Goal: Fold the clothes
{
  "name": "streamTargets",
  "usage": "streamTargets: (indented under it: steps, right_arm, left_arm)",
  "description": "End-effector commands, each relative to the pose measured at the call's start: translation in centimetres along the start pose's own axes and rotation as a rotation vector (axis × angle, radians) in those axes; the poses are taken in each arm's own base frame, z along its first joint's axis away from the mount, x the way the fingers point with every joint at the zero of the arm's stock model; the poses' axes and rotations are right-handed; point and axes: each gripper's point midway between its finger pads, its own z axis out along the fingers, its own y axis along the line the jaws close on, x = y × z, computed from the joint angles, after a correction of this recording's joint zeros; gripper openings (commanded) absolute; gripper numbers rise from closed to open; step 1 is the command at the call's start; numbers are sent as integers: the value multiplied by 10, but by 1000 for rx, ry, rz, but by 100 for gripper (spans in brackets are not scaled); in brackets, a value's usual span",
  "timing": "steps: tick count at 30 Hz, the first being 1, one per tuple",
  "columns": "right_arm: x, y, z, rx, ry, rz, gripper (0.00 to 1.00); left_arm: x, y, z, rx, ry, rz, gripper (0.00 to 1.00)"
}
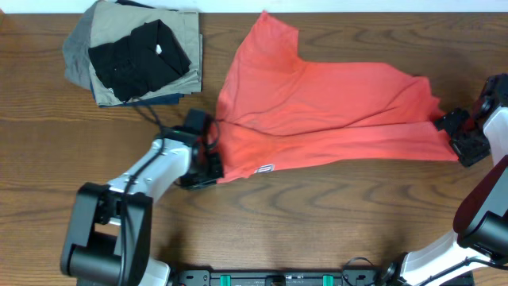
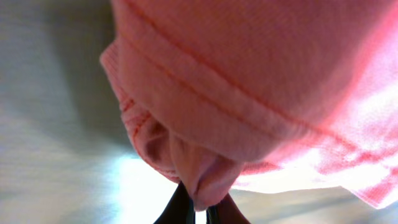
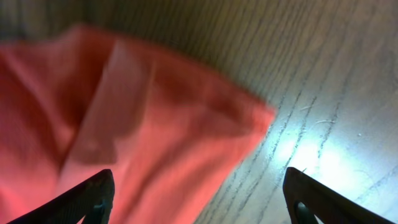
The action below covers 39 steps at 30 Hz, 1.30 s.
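Table (image 1: 317,230) carries the shirt (image 1: 317,111), sprawled crumpled mid-table beside a folded pile (image 1: 139,56). Left gripper (image 1: 213,163) is clamped on the shirt's hem corner; right gripper (image 1: 454,133) gapes empty at the opposite corner. Folding looks barely begun, with no fold made.
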Motion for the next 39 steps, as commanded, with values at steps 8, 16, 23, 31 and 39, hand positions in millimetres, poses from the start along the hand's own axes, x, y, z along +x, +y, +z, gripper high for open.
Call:
streamTargets:
  steps: [8, 16, 23, 31, 39]
  right_arm:
    - [22, -9, 1, 47, 82, -44, 88]
    - [47, -13, -2, 40, 195, -111, 86]
    - [57, -18, 8, 43, 214, -131, 74]
    - [58, -22, 23, 32, 186, -123, 70]
    - [56, -27, 29, 60, 159, -100, 66]
  left_arm:
    - [7, 35, -26, -22, 12, -78, 6]
    - [6, 35, -26, -22, 10, -78, 6]
    - [6, 35, -26, -21, 10, -79, 7]
    - [6, 35, -26, -22, 10, -78, 6]
    - [6, 35, -26, -22, 10, -78, 6]
